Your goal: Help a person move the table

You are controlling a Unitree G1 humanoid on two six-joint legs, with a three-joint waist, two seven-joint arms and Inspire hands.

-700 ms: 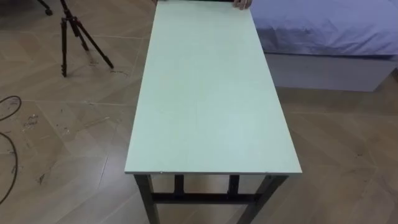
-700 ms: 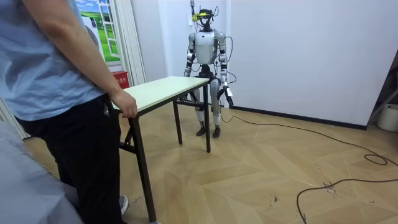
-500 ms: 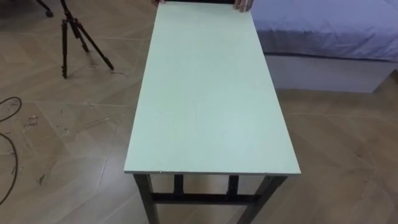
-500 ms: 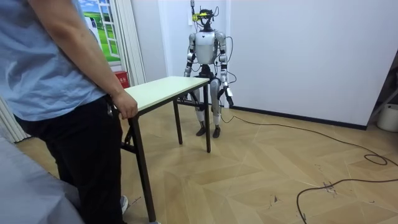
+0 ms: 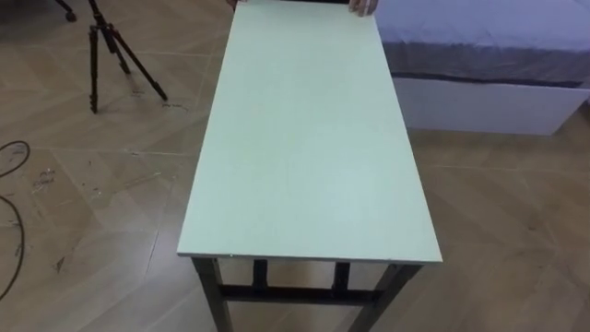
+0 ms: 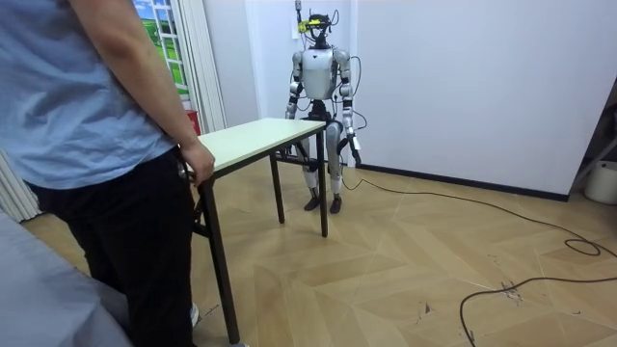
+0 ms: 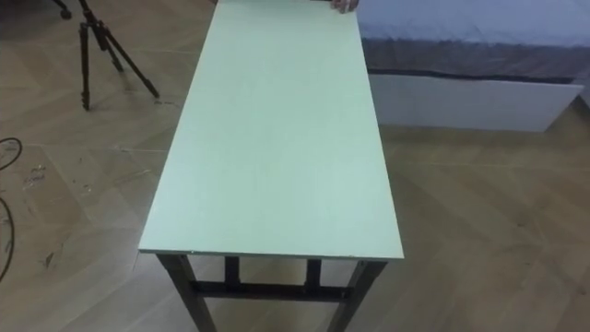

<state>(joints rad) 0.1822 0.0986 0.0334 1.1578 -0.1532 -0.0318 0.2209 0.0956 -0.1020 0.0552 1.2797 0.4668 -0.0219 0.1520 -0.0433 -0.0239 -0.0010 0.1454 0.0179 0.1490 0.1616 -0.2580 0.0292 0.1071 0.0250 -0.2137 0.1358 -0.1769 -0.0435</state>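
Note:
A long table with a pale green top (image 5: 309, 148) and dark legs stretches away from me; its near short edge lies low in my view. At the far end a person's hand (image 5: 361, 6) grips the edge. In the room view the person (image 6: 96, 145) stands at the table's (image 6: 253, 137) near end with a hand (image 6: 200, 162) on its corner. I stand upright at the other end. My left hand (image 6: 354, 151) hangs at my side, apart from the table. My right arm hangs down behind the table's far corner.
A dark tripod (image 5: 106, 51) stands on the wood floor left of the table. A bed with a lilac cover (image 5: 479, 46) lies to its right. Loose cable (image 5: 11, 231) curls on the floor at the left. White walls stand behind me in the room view.
In the left eye view the table's near edge now sits slightly lower and further left. The person has leaned a little towards the room view's right, hand still on the corner.

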